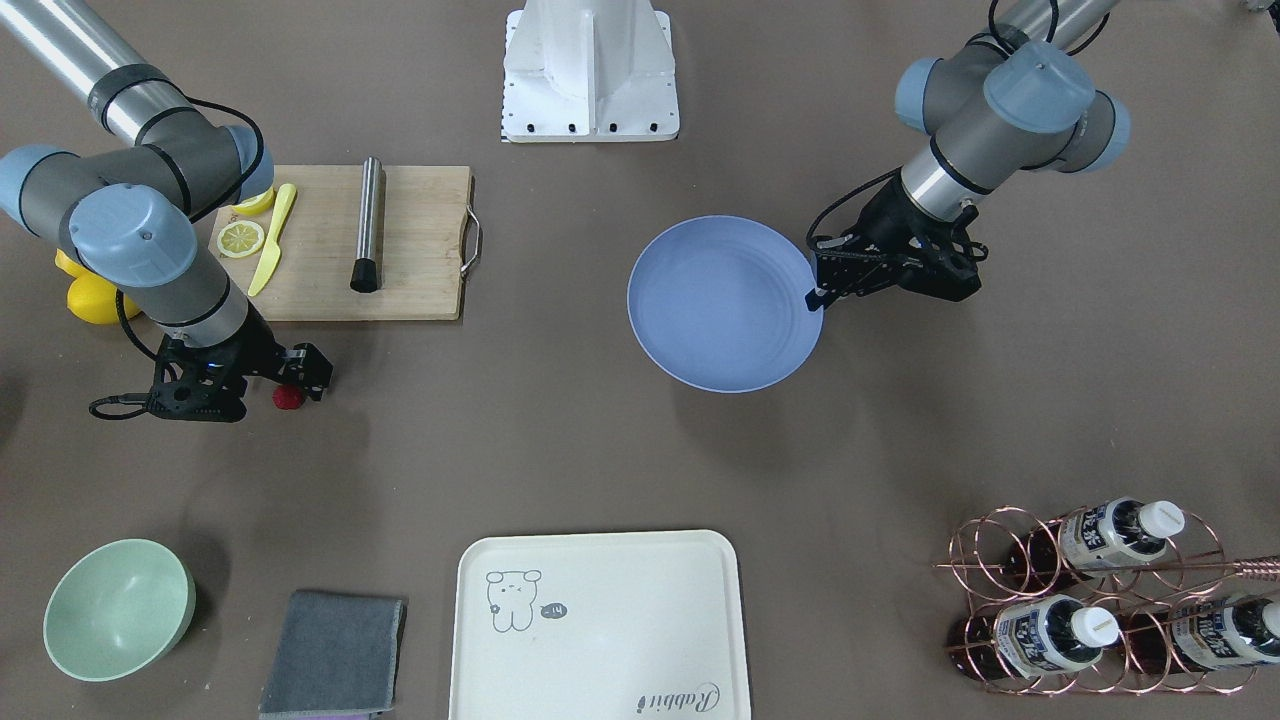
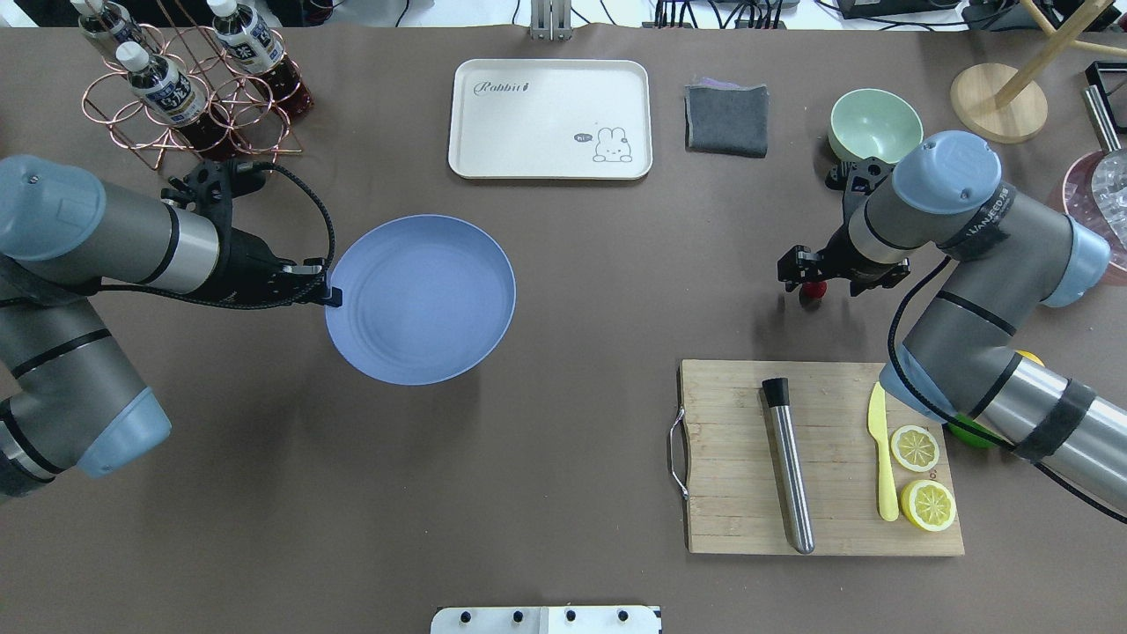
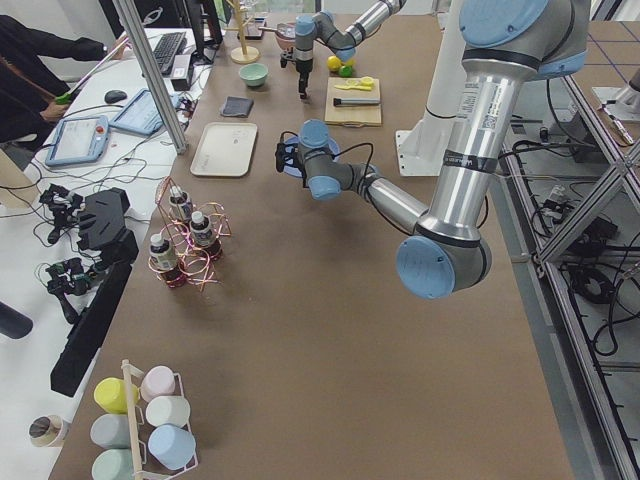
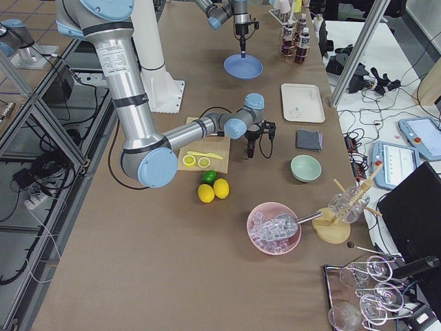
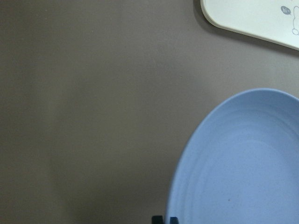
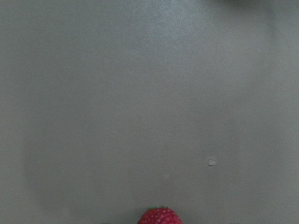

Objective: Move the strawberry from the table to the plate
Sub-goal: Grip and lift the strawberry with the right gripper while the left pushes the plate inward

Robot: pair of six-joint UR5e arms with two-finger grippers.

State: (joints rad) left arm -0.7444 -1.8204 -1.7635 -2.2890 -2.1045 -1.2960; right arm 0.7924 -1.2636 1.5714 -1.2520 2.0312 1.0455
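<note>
strawberry (image 2: 812, 291) just beyond cutting board (image 2: 731, 458) far edge; right gripper (image 2: 806, 280) straddling it, not clamped yet. centre berry, squeeze gently, lift straight.

Wooden cutting board (image 2: 731, 458), near right in the overhead view. A steel rod (image 2: 790, 467) lies crosswise at its middle. A yellow plastic knife (image 2: 883, 458) lies to the rod's right, with two lemon halves (image 2: 915, 447), cut faces up, just right of the knife. Off the board's right edge are two whole lemons (image 4: 206, 193) and a lime (image 4: 209, 176), close together.

Far side: cream tray (image 2: 528, 123) with a rabbit drawing, a folded grey cloth (image 2: 726, 120) to its right, and a mint bowl (image 2: 876, 125) further right.

Far left: copper wire rack (image 1: 975, 567) with three white-capped bottles (image 1: 1120, 533) in it.
</note>
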